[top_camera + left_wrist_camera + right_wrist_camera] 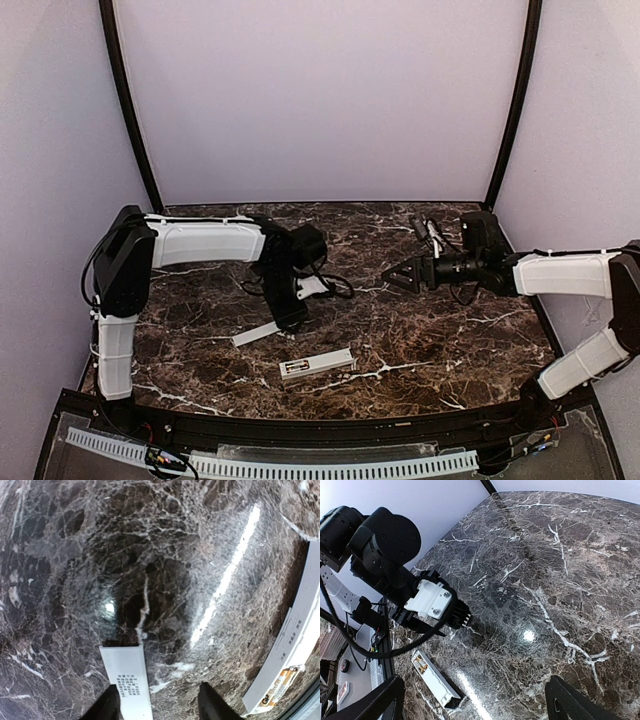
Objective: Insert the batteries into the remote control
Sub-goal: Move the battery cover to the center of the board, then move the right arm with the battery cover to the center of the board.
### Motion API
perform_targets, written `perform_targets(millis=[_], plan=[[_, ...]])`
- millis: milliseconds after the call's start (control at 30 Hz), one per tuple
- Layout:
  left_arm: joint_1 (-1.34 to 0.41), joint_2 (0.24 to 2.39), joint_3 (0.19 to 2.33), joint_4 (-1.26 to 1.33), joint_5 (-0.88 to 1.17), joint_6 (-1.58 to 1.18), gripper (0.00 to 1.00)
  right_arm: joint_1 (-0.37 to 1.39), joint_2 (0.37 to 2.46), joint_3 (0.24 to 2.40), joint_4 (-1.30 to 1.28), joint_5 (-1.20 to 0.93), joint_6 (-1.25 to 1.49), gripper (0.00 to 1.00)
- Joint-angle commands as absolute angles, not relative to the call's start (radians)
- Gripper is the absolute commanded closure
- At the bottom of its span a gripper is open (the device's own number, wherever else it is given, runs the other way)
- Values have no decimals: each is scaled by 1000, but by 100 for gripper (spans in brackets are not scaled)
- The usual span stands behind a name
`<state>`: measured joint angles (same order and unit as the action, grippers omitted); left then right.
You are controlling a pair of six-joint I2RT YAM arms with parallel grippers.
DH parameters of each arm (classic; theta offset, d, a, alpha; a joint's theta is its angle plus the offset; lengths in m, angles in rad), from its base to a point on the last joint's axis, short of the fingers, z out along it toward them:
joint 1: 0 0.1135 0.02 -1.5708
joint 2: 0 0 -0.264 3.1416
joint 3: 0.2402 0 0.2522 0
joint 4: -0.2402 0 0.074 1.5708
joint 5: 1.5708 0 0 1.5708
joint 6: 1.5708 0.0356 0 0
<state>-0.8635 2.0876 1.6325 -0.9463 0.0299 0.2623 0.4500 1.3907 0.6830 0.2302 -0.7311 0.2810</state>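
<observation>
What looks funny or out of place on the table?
The thin white cover strip lies apart from the remote control, by the left tool. Its back looks open, batteries showing at one end.

This is a robot test cell in a lab, not a lived-in room. Two white-and-black machines, the left arm and the right arm, are bolted at the lower edge of a dark marble-patterned bench. Plain pale backdrop walls close it in on three sides, with black curved poles at the back corners. A white slotted cable duct runs along the bottom of the top view.
</observation>
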Motion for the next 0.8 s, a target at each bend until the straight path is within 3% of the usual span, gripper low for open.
perform_targets(millis=[0, 133, 300, 767], plan=[[-823, 1973, 1559, -928, 62, 224, 38, 449, 1422, 727, 210, -781, 235, 4], [-764, 1923, 1475, -861, 80, 175, 26, 504, 1448, 793, 135, -771, 118, 5], [-648, 1742, 1310, -649, 138, 26, 4, 618, 1543, 965, -36, -699, -108, 7], [-463, 1438, 1107, -486, 154, -206, 1, 884, 2076, 1582, -507, -518, -532, 16]])
